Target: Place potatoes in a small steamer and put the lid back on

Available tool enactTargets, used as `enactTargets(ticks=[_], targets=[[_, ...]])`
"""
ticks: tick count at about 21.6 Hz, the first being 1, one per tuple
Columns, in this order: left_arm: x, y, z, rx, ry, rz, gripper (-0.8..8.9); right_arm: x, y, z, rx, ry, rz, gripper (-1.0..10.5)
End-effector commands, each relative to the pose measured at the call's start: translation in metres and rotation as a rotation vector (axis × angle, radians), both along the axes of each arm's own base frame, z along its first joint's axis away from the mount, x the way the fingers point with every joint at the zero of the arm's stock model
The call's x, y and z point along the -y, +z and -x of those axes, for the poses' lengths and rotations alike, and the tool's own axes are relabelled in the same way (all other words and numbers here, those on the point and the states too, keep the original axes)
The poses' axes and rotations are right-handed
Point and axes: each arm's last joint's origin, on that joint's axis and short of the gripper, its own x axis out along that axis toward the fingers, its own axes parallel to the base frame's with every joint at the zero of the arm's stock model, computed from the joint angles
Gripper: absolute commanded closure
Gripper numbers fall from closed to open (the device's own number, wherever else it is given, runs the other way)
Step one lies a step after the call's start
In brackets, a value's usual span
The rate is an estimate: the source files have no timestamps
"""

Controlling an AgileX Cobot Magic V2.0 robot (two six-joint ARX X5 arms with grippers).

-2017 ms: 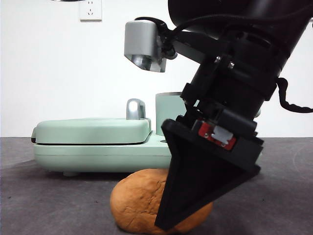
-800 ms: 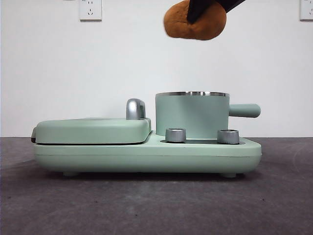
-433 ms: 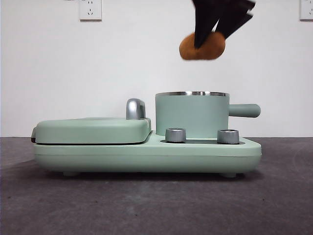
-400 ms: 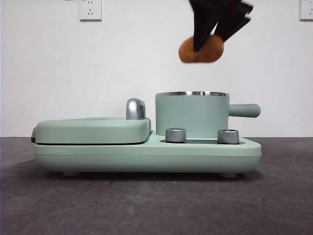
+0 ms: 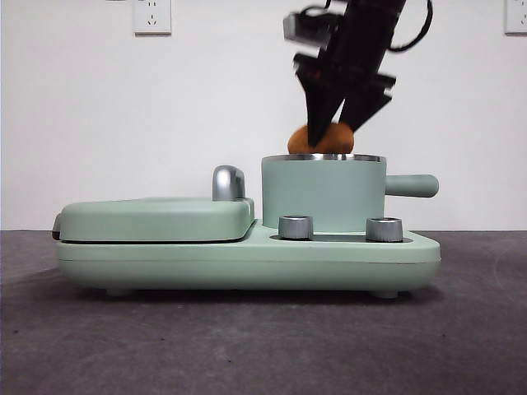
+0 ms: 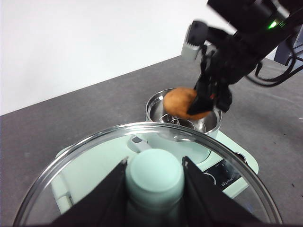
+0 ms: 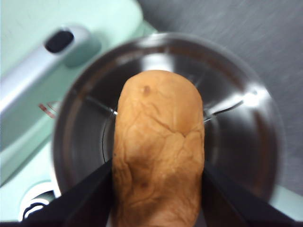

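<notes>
Orange-brown potato [image 5: 321, 138]: pinched in the right tool [image 5: 338, 123], partly below the small steamer [image 5: 323, 193] rim.
Lid [image 6: 147, 189]: left tool [image 6: 154, 189] clamped on its knob, held aloft nearby.
Risk: off-centre release could wedge the wide potato on the rim.

A plain white wall [image 5: 123, 107] is behind. Two white sockets [image 5: 152, 15] sit high on it. The table [image 5: 247, 346] is dark grey and rough.
</notes>
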Motion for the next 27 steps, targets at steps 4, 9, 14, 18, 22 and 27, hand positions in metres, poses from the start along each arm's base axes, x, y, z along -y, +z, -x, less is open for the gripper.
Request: enactTargets(ticks=[4, 9, 14, 18, 22, 27], targets=[[0.0, 0.007, 0.001, 0.044, -0.004, 0.015, 7.97, -0.004, -0.019, -0.017, -0.027, -0.012, 0.006, 7.2], [0.0, 0.007, 0.001, 0.044, -0.004, 0.015, 7.97, -0.006, -0.034, -0.026, -0.044, -0.016, 0.014, 7.2], [0.0, 0.007, 0.001, 0.045, -0.004, 0.015, 7.97, -0.005, -0.037, -0.028, -0.042, -0.02, 0.013, 7.2], [0.0, 0.007, 0.001, 0.045, -0.004, 0.015, 7.97, -0.005, -0.037, -0.029, -0.038, -0.014, 0.015, 5.9], [0.0, 0.007, 0.001, 0.044, -0.004, 0.015, 7.98, -0.006, -0.015, -0.024, -0.01, -0.007, 0.0, 5.6], [0.0, 0.007, 0.001, 0.045, -0.005, 0.015, 7.98, 0.015, 0.077, 0.024, 0.091, -0.054, -0.083, 6.6]])
